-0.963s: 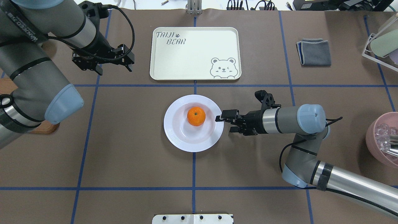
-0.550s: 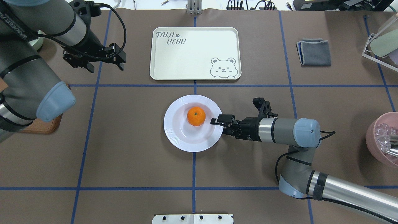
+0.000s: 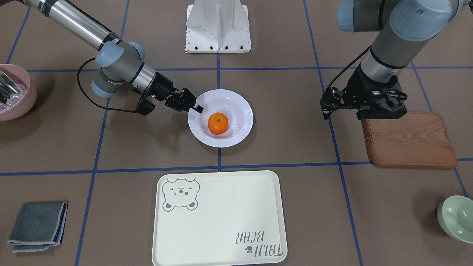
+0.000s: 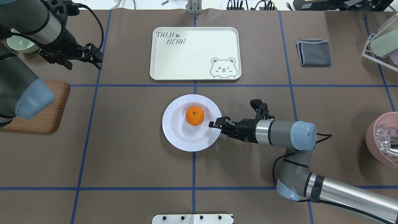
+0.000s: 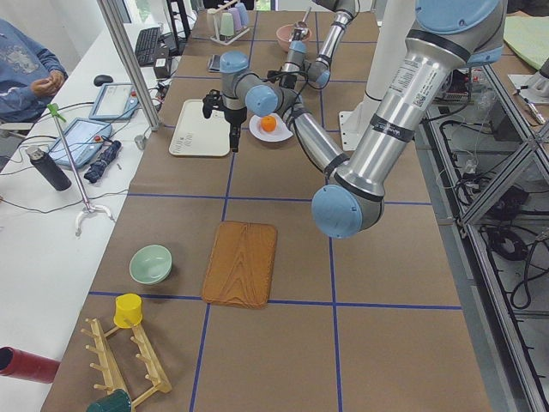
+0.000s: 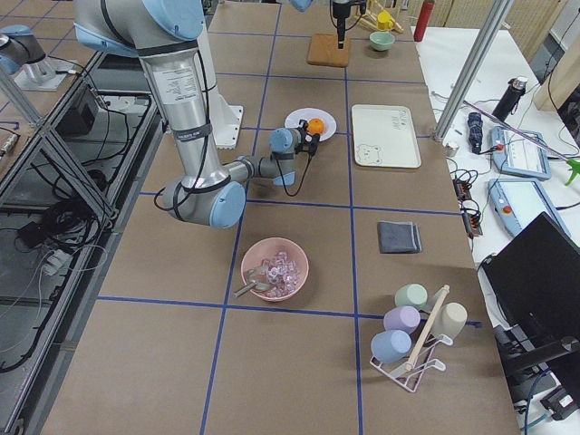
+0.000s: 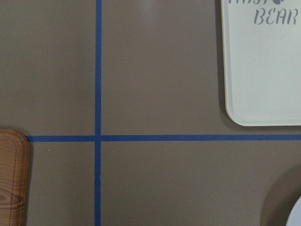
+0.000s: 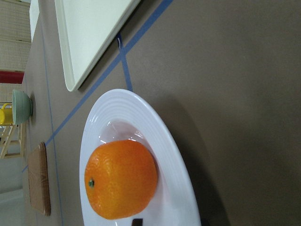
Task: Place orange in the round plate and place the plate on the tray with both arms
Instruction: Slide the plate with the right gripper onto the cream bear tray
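I read the orange (image 4: 195,115) resting in the plate (image 4: 177,137) at mid-counter (image 4: 124,140), near of the tray (image 4: 194,62). Right pincer (image 4: 215,123) is at the plate's right rim; I cannot tell whether it is clamped. Left pincer (image 4: 83,62) is spread and empty.

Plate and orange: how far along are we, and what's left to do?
Done: the orange sits in the round plate. In hand: the right gripper is at the plate's rim; whether it grips is unclear. Left to do: the left gripper hangs open near the wooden board, away from the plate, which rests on the table, short of the tray.
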Controlling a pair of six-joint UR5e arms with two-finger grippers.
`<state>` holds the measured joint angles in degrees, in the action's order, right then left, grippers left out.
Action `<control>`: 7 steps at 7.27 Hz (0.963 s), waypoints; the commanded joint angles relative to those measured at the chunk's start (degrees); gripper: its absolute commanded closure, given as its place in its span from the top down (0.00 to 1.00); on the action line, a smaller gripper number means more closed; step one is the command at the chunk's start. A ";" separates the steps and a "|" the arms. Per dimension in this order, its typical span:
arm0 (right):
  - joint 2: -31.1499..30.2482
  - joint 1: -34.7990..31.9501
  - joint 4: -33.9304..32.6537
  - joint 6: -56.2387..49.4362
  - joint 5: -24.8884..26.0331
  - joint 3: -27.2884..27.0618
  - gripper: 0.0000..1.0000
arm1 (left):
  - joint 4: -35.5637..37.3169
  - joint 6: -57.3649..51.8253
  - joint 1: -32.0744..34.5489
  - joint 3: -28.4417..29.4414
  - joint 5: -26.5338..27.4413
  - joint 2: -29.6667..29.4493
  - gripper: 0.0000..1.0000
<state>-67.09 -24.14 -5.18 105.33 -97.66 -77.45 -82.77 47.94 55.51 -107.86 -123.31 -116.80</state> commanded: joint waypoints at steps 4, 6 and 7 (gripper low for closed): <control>0.21 1.55 0.08 -0.03 1.78 0.02 0.00 | 0.07 -0.21 0.92 -0.42 -0.26 0.44 0.98; 0.90 1.11 1.39 0.06 1.95 -0.60 0.00 | -0.02 -0.21 1.27 -0.25 -0.26 0.44 0.98; 0.74 0.24 4.53 0.49 1.95 -0.51 0.00 | -0.02 -0.21 1.36 -0.25 -0.26 0.44 0.98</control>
<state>-66.43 -23.11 -3.42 105.48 -95.77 -77.90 -82.76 47.72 56.74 -108.15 -123.57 -116.37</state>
